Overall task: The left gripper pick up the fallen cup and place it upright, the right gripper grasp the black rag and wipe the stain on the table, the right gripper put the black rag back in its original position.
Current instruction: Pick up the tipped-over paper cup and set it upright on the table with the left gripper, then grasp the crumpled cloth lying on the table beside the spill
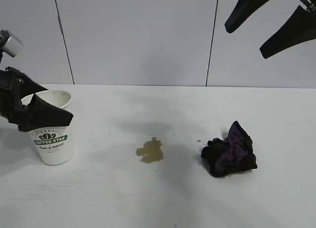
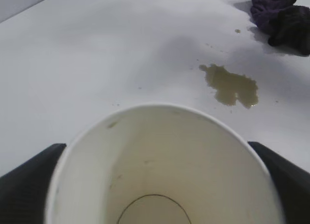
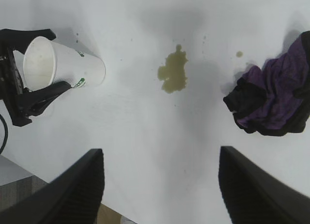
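Observation:
The white cup with the green logo stands upright at the table's left side, mouth up. My left gripper straddles its upper part with the fingers spread wide; in the left wrist view a finger flanks each side of the rim. The yellowish-brown stain lies mid-table, and the black and purple rag sits bunched to its right. My right gripper hangs high above the rag's side, open and empty; its wrist view looks down on the stain, rag and cup.
A small droplet lies between the stain and the rag. A grey panelled wall closes the far side. The table's near edge shows in the right wrist view, with floor beyond it.

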`<state>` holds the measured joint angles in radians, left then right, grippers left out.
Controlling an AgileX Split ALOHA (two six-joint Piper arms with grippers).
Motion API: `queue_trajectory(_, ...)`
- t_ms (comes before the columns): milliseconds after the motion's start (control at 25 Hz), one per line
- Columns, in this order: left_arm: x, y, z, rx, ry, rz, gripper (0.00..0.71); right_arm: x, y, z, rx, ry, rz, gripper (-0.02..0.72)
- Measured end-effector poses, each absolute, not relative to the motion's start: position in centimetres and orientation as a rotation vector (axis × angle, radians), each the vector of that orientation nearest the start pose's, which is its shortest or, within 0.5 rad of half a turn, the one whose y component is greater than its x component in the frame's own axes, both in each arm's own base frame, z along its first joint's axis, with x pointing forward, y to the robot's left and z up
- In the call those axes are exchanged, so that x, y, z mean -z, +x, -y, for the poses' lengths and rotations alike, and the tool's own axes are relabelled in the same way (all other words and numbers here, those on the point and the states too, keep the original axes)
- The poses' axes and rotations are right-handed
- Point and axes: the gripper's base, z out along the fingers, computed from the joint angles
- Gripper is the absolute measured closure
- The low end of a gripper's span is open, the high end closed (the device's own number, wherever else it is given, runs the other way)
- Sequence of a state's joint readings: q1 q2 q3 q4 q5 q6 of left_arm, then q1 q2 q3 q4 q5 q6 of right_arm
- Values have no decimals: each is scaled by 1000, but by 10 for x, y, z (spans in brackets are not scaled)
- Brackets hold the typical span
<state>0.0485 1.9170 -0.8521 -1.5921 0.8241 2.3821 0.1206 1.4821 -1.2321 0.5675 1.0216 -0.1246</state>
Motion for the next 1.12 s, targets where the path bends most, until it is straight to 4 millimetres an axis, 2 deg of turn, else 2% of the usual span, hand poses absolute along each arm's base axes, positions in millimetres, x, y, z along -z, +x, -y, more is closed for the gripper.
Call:
queue_trajectory(400, -125, 321, 47, 613, 1119, -2075, 16, -316, 294, -78, -733, -73, -2665, 241)
queue_trajectory(640, -151, 312, 34, 412, 1182, -2199, 16, -316, 294, -78, -731, -82, -2663, 241)
queue_trajectory(800, -160, 301, 21, 248, 1277, -2324, 16, -316, 294, -78, -730, -86, -2662, 241)
queue_trajectory(960, -166, 295, 6, 84, 1151, -2509, 16, -316, 294, -78, -730, -86, -2662, 241)
queue_trajectory(1120, -187, 292, -14, -83, 731, -2640, 43, -316, 294, -78, -730, -87, -2662, 241)
